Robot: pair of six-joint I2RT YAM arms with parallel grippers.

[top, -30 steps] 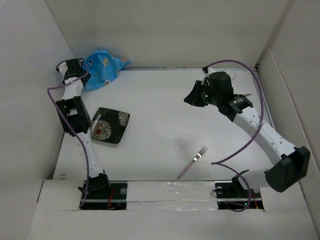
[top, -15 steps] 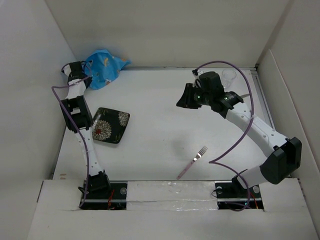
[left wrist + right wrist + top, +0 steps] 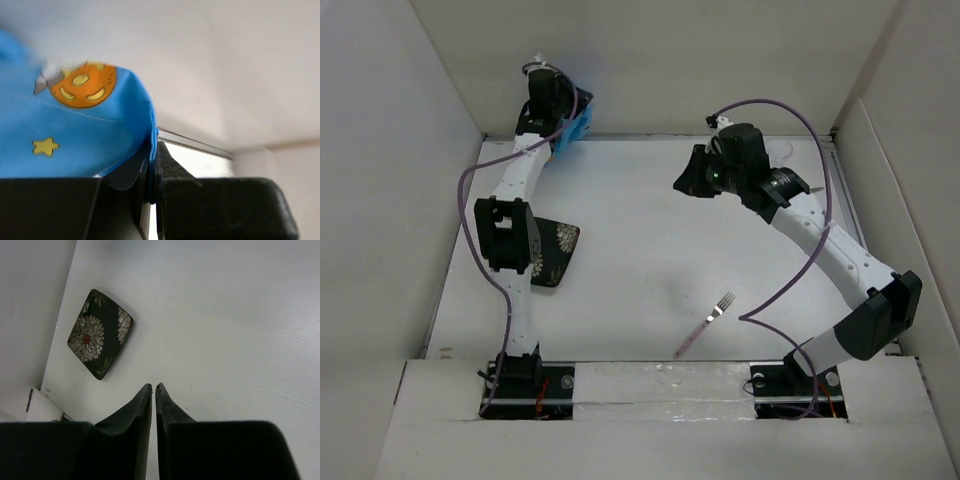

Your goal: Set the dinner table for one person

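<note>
We saw setup barely begun: left gripper (image 3: 152, 165) clamped the blue cartoon-printed cloth placemat (image 3: 75, 130) above the far-left corner of the matte white dinner table (image 3: 650, 230), right gripper (image 3: 153, 400) pinched nearly closed on nothing, black floral square plate (image 3: 99, 332) and pink-handled fork (image 3: 705, 325) lay unplaced.

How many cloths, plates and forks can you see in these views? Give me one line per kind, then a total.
blue cloth placemat: 1
black floral plate: 1
fork: 1
Total: 3
</note>
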